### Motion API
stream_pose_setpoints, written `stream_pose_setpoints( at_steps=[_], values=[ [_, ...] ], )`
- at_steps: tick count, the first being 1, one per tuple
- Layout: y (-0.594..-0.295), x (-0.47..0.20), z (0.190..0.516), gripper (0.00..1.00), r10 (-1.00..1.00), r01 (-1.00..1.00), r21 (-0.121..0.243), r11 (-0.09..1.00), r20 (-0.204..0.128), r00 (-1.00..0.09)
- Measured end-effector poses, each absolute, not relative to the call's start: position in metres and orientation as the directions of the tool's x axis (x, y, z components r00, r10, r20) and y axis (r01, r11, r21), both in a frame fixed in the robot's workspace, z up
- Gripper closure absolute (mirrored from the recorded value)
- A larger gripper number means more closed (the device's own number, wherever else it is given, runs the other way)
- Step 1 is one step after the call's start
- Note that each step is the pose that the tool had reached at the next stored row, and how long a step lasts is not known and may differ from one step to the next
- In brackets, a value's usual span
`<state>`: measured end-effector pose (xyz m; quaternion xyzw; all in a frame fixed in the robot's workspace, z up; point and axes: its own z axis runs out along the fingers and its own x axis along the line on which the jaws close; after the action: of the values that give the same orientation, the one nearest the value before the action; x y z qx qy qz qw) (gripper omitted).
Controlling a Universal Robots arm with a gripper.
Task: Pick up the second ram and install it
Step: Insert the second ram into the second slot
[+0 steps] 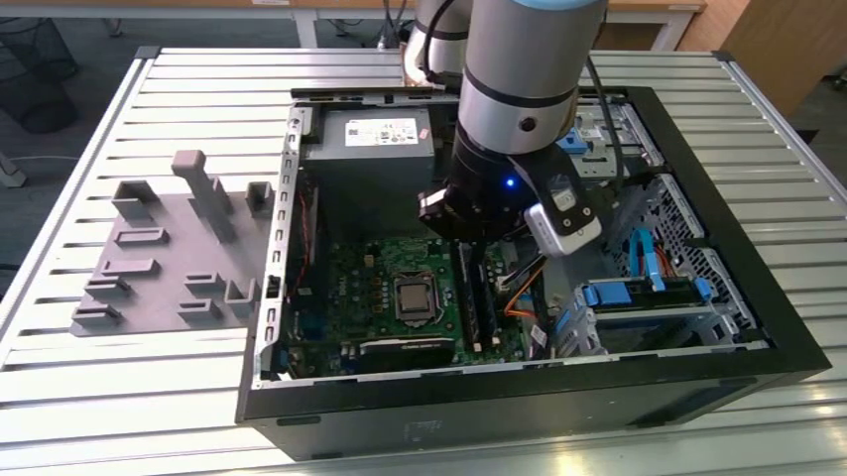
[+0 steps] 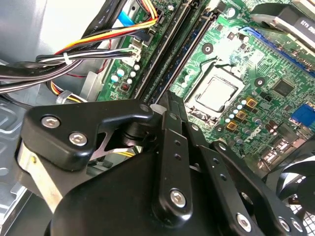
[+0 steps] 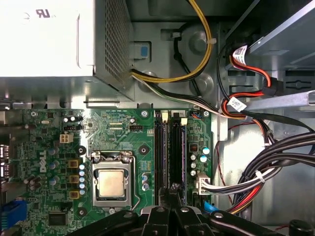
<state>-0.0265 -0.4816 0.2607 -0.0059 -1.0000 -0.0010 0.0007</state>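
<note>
Gripper (image 3: 172,196) closed, fingers pinched together, presses down on the second ram (image 3: 174,152) directly beneath it, seating it in the motherboard (image 3: 118,147) slot.

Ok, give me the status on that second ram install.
Done: the end effector is inside the case, away from the grey fixture. In hand: it sits right over one end of the memory slots, where dark strips lie along the rails. Left: I can't tell whether the second ram is among them or pressed fully home, so seating is unconfirmed.
</note>
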Motion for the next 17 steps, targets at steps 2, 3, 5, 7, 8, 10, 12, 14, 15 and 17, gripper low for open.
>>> stream_pose_setpoints(
  at_steps=[2,3,5,7,8,10,12,14,15,17],
  values=[
    [-0.4816,-0.0265,0.261,0.89,0.012,0.012,0.002,1.0,0.001,-1.0],
    [-0.4816,-0.0265,0.2611,0.89,0.012,0.012,0.002,1.0,0.001,-1.0],
    [-0.4816,-0.0265,0.2614,0.89,0.012,0.012,0.002,1.0,0.001,-1.0],
    [-0.4816,-0.0265,0.265,0.89,0.012,0.012,0.002,1.0,0.001,-1.0],
    [-0.4816,-0.0265,0.2651,0.89,0.012,0.012,0.002,1.0,0.001,-1.0],
    [-0.4816,-0.0265,0.2655,0.89,0.012,0.012,0.002,1.0,0.001,-1.0],
    [-0.4817,-0.0265,0.2663,0.89,0.012,0.012,0.002,1.0,0.002,-1.0],
    [-0.4816,-0.0265,0.2662,0.89,0.012,0.012,0.003,1.0,0.001,-1.0],
    [-0.4816,-0.0265,0.2662,0.89,0.012,0.012,0.005,1.0,0.001,-1.0],
    [-0.4816,-0.0265,0.2662,0.89,0.012,0.012,0.008,1.0,0.001,-1.0]
  ],
)
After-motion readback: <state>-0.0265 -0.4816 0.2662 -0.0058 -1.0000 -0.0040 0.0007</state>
